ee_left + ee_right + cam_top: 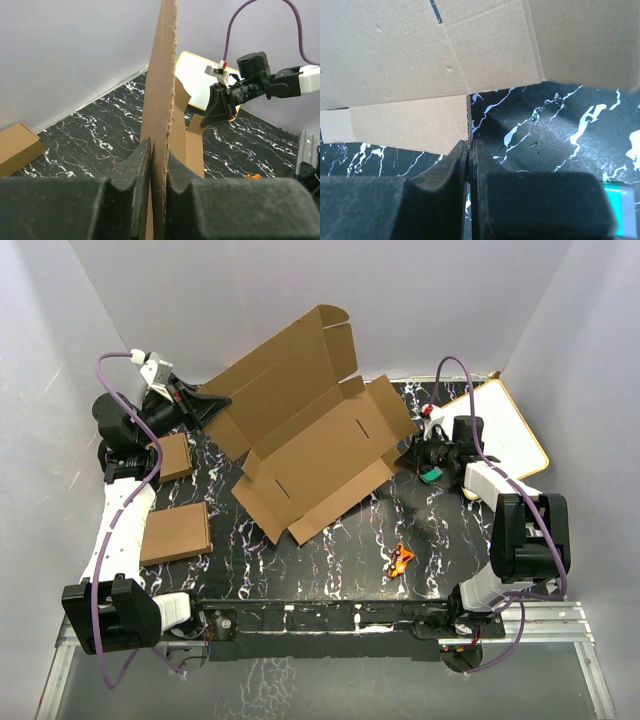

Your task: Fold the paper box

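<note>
Brown paper box [320, 440]; wrist view best shows left fingers [129, 176] clamping.

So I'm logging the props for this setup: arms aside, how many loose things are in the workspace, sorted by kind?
Paper box, not yet folded up: 1
Small closed cardboard boxes: 2
White board with tan rim: 1
Small orange object: 1
Small green object: 1
Total: 6
</note>
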`<act>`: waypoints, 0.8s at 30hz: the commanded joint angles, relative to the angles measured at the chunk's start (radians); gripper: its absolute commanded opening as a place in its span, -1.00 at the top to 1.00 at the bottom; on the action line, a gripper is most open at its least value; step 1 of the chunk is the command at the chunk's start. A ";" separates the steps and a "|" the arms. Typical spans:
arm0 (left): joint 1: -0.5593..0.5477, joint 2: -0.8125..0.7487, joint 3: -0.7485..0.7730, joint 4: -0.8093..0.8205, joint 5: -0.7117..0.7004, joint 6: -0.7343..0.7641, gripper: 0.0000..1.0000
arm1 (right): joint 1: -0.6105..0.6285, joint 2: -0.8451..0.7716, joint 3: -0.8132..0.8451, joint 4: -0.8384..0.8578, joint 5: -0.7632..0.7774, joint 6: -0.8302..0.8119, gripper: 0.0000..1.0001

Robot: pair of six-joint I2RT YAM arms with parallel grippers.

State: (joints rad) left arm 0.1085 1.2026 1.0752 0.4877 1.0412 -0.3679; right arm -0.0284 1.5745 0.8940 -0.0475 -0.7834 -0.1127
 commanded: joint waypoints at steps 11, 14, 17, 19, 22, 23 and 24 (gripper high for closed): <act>-0.004 -0.009 0.051 -0.100 0.045 0.144 1.00 | -0.014 -0.029 0.017 -0.013 -0.058 -0.129 0.83; -0.005 0.019 0.088 -0.133 0.068 0.197 1.00 | -0.055 -0.018 0.044 -0.123 -0.118 -0.242 0.43; -0.007 0.042 0.108 -0.084 0.121 0.191 1.00 | -0.132 -0.045 0.079 -0.231 -0.228 -0.337 -0.04; -0.010 0.041 0.105 -0.020 0.150 0.159 1.00 | -0.170 -0.084 0.112 -0.326 -0.304 -0.429 -0.25; -0.013 0.042 0.106 0.032 0.180 0.144 1.00 | -0.182 -0.156 0.163 -0.427 -0.334 -0.538 -0.49; -0.015 0.042 0.105 0.045 0.191 0.141 1.00 | -0.182 -0.174 0.187 -0.425 -0.338 -0.543 -0.55; -0.018 0.042 0.099 0.068 0.207 0.134 1.00 | -0.182 -0.185 0.212 -0.404 -0.336 -0.521 -0.57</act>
State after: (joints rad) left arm 0.1009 1.2644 1.1389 0.4255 1.1618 -0.2214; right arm -0.2146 1.4986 0.9813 -0.4076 -1.0004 -0.4976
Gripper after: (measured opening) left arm 0.012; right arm 0.752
